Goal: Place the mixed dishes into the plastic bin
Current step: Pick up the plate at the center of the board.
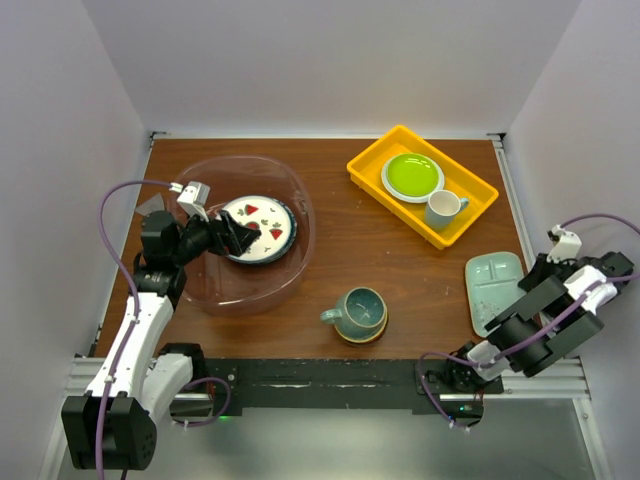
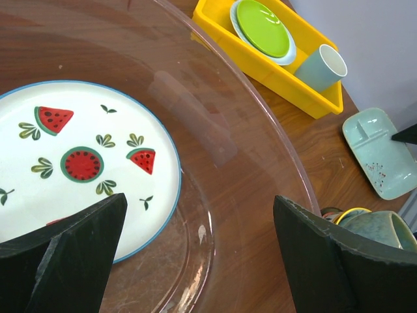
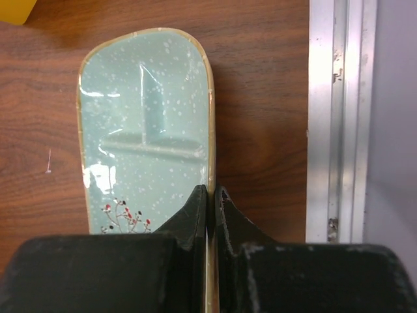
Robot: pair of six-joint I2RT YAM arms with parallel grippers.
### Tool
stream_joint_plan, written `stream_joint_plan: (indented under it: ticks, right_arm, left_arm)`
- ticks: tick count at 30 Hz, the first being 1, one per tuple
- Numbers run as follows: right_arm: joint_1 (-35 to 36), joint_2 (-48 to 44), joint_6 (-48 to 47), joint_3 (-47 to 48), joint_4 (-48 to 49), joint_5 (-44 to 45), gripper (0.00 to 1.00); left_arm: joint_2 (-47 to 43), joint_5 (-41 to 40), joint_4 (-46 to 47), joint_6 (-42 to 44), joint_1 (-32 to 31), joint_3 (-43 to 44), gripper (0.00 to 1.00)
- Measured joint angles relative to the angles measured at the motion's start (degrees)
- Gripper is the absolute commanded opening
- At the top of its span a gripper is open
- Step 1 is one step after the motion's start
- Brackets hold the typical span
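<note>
Using the plastic bin [image 1: 214, 291] as the reference point. The white plate with red watermelon slices [image 1: 257, 228] is lying flat inside the bin, slightly toward its right side. The left gripper [image 2: 199, 202] hangs over the bin's interior, just above that plate, with its fingers spread wide and nothing between them.

Well off to the right of the bin, by the table's edge, is the pale mint dish [image 3: 143, 124]. The right gripper [image 3: 210, 195] is pinching its right-hand rim, one finger on each side. Can't really tell whether the dish is off the wood or flat on it.

The teal mug [image 1: 360, 310] sits on a little saucer just right of the bin's near side. The yellow tray [image 1: 365, 165], with a lime-green plate [image 1: 412, 175] and a white cup [image 1: 440, 208] in it, is right of the bin's far side.
</note>
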Motion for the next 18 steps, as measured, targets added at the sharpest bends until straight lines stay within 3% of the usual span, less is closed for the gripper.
stream_joint_plan:
  ticks: [18]
  right_arm:
    - [-0.3,-13.0,-7.6,9.6,-15.2,-6.8,0.0]
  left_arm:
    - [0.0,1.0,0.0,0.0,0.0,0.0,1.0]
